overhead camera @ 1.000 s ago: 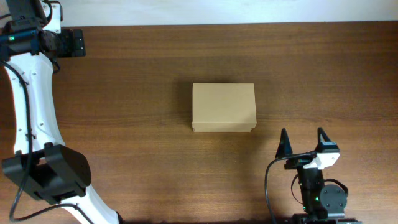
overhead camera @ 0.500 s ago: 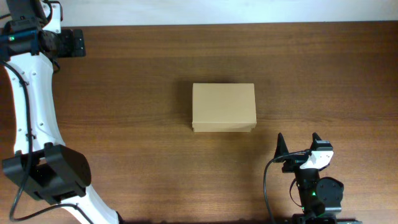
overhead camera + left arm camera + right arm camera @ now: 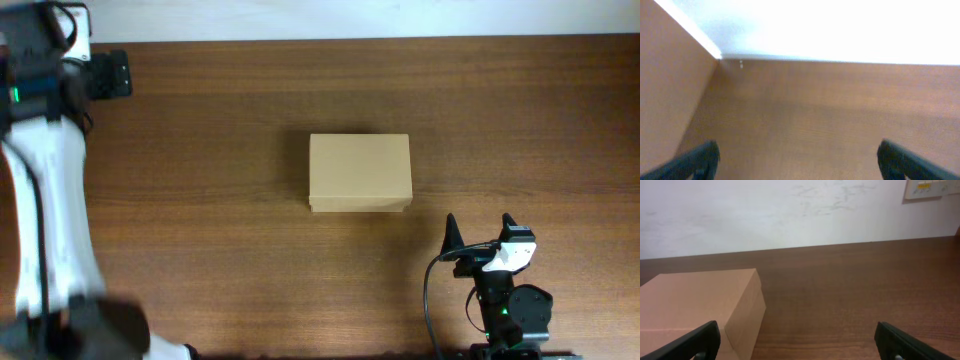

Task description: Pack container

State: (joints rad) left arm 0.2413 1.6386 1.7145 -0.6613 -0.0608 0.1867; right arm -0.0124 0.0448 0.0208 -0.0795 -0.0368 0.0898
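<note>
The container (image 3: 360, 172) is a tan cardboard box with its lid shut, at the middle of the wooden table. It also shows at the lower left of the right wrist view (image 3: 700, 305). My right gripper (image 3: 478, 225) is open and empty, a little in front and to the right of the box; in its own view (image 3: 797, 335) the fingers are wide apart. My left gripper (image 3: 108, 74) is at the far left back corner, far from the box. Its wrist view (image 3: 797, 152) shows both fingers wide apart over bare table.
The table's back edge meets a white wall (image 3: 350, 18). The left arm (image 3: 45, 200) runs along the table's left side and is blurred. No other loose objects show on the table.
The left arm is now blurred with motion and its gripper has shifted slightly. The right gripper drew back toward the front edge a second ago and has since held still.
</note>
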